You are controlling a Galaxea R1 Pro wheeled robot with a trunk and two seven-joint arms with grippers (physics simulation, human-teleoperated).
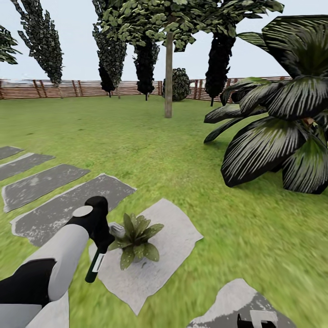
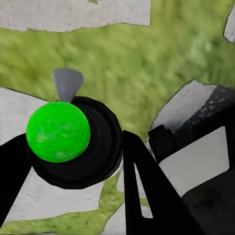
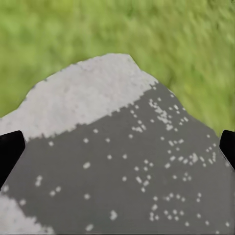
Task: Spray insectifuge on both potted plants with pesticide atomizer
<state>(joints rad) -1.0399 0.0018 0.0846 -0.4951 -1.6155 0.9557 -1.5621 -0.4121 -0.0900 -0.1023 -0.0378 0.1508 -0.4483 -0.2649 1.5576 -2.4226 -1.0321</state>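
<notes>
Gripping the atomizer (image 2: 73,142) in my left end effector (image 2: 73,161), I held it just beside one potted plant (image 1: 136,239) on a stepping stone (image 1: 173,246), while my right end effector (image 3: 117,147) gaped wide over another stone.

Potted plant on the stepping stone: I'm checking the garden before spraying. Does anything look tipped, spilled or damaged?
Nothing stands out. The potted plant sits upright on its grey stepping stone, leaves intact, nothing spilled around it. The left hand holds the atomizer beside it.

Olive-green potted plant (image 1: 135,240); grey speckled stepping stones (image 1: 54,182); green lawn (image 1: 136,146); bright green atomizer (image 2: 58,131) cap; dark white-striped leaves (image 1: 273,136).
</notes>
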